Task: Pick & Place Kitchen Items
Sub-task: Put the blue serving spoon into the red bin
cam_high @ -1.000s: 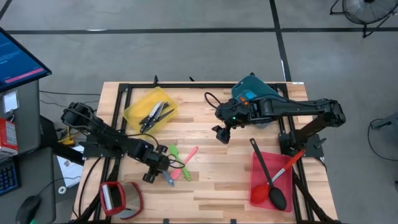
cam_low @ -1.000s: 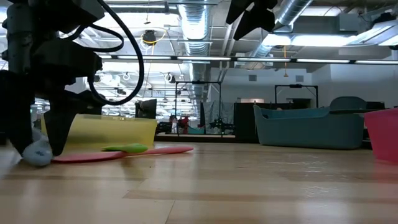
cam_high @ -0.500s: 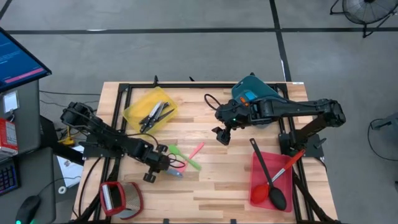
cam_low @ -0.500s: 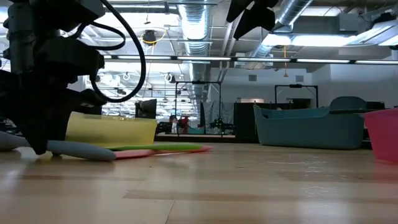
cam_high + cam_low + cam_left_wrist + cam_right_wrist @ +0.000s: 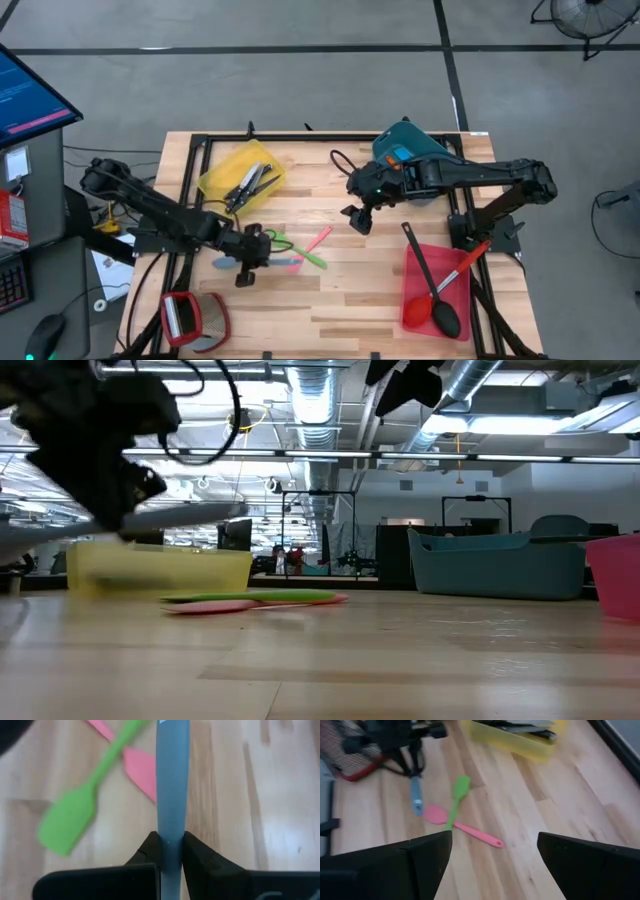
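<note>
Left hand [image 5: 246, 262] has lifted blue spatula [image 5: 172, 785] off table.

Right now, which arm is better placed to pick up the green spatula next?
Probably the right. The right gripper hovers open and empty over the table, while the left gripper is shut on the blue spatula, though it is closer to the green spatula.

3 bins: yellow [image 5: 240, 176], teal [image 5: 408, 152], red [image 5: 436, 290]. 3 small spatulas: blue [image 5: 228, 263], green [image 5: 298, 252], pink [image 5: 310, 244]. 2 long utensils in red bin. 2 grippers: left [image 5: 248, 262], right [image 5: 358, 218].
</note>
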You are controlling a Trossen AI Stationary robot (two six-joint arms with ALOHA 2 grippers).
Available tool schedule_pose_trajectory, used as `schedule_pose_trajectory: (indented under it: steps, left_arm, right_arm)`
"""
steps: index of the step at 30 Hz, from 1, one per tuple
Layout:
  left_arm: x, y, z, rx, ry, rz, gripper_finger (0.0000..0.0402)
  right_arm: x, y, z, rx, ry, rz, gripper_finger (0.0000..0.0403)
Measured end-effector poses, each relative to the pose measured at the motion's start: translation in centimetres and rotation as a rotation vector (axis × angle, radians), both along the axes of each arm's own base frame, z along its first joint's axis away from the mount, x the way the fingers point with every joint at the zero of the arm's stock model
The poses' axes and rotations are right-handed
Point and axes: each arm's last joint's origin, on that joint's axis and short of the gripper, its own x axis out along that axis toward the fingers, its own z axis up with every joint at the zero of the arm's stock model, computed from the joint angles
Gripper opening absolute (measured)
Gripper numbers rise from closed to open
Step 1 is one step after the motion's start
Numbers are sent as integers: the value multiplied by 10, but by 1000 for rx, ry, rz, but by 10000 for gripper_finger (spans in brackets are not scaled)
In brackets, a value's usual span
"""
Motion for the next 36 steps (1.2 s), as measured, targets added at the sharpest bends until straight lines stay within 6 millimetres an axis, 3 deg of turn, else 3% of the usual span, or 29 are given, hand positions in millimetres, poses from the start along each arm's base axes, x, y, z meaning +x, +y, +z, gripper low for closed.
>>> schedule_pose_trajectory:
  steps: [10, 16, 26, 36]
  left_arm:
    - [-16, 18, 45, 66, -309, 364, 22]
    - [-20, 30, 78, 53, -594, 543, 22]
    - [-11, 44, 126, -54, -1003, 483, 22]
    - [11, 56, 125, -93, -1089, 431, 22]
  right_arm:
    - [-1, 2, 24, 60, -148, 45, 291]
    - [4, -3, 32, 51, -236, 39, 291]
    - [15, -7, 44, -30, -399, 87, 291]
    - [21, -7, 61, -117, -582, 135, 291]
